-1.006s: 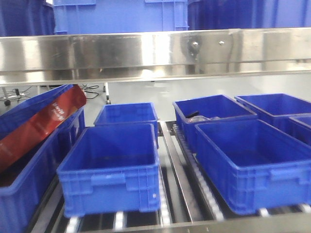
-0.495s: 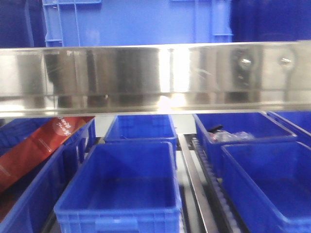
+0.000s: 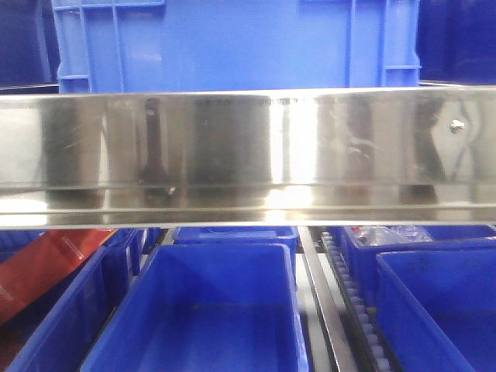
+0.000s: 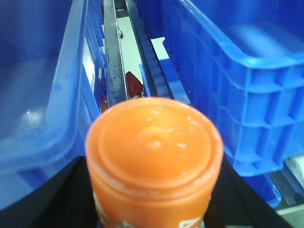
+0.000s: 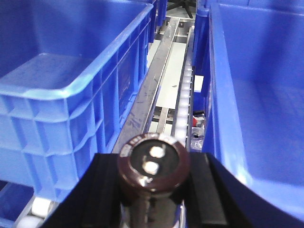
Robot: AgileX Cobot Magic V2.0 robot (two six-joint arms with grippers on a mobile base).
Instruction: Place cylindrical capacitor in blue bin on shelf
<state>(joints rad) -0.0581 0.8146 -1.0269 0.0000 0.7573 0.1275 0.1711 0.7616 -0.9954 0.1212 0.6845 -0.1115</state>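
My right gripper (image 5: 153,178) is shut on the cylindrical capacitor (image 5: 153,164), a dark brown can with two silver terminals on its end. It hangs over the roller track between two blue bins, one on the left (image 5: 71,71) and one on the right (image 5: 256,95). My left gripper (image 4: 154,190) is shut on an orange-capped bottle (image 4: 154,147) that fills its view, between two more blue bins (image 4: 38,95) (image 4: 237,71). The shelf's shiny steel rail (image 3: 248,155) crosses the front view, with blue bins below (image 3: 209,310). Neither gripper shows in the front view.
A large blue crate (image 3: 232,43) stands on the level above the rail. A red packet (image 3: 46,263) lies in the far-left bin. Another bin (image 3: 387,232) at the back right holds clear plastic. Steel roller tracks (image 3: 341,310) run between the bins.
The front view has moved closer and higher: the steel rail has dropped down the frame and grown larger, and the bins below are now cropped. The red packet now appears nearer the left edge.
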